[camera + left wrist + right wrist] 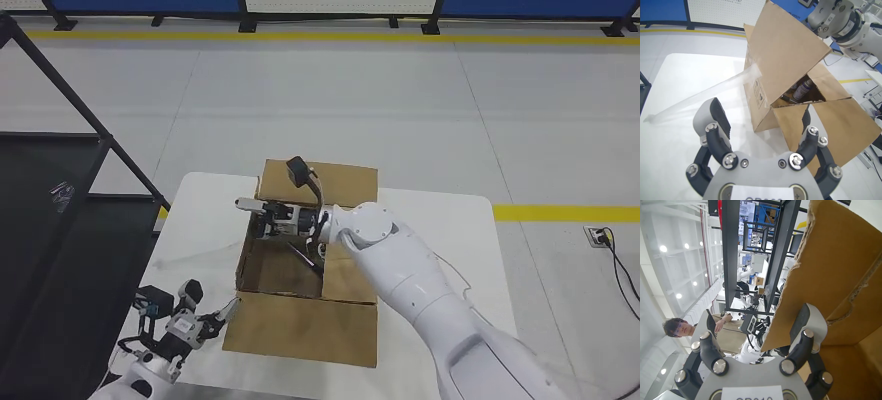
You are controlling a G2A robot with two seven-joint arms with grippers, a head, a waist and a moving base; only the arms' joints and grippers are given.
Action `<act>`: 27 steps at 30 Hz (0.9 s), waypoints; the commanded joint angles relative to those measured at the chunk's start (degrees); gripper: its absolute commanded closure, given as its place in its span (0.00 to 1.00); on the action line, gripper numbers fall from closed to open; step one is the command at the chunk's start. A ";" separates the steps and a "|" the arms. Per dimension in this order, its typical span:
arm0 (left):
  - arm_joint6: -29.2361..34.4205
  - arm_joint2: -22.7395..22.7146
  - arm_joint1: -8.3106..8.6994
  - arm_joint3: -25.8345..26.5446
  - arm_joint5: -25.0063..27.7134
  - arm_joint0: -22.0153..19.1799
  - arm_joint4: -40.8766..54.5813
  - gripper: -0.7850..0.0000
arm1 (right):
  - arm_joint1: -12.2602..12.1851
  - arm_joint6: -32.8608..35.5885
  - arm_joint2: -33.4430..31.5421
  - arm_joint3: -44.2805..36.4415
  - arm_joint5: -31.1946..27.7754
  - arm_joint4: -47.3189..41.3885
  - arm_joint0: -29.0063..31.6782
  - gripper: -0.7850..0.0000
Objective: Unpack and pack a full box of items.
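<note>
One spray can point(802, 89), half-hidden in box point(787, 47)

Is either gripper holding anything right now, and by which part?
Nothing is gripped. The right gripper is open, one finger by a cardboard flap; the left gripper is open near the box.

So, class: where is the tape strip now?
In the left wrist view, the tape strip runs from the side of the box down onto the table, ahead of the left gripper.

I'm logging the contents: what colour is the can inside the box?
The can is purple with a silvery top, clearest in the left wrist view.
</note>
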State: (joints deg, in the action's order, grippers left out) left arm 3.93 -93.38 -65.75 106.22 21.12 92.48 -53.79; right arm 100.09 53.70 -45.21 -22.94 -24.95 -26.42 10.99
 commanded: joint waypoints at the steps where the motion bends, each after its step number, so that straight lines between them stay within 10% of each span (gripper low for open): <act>1: 0.52 0.47 -0.12 0.25 -2.10 -0.84 0.35 0.00 | 0.46 -0.12 -0.04 0.29 -0.49 -0.47 -0.01 0.00; 27: 3.01 -3.59 -0.43 -1.41 -10.01 -4.26 7.70 0.00 | 1.72 7.64 -3.28 4.90 -10.33 -2.32 -1.09 0.00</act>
State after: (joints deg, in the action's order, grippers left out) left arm 7.06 -96.73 -66.17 105.16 11.22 88.08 -46.39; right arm 102.01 61.34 -48.10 -18.19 -34.81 -28.56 9.94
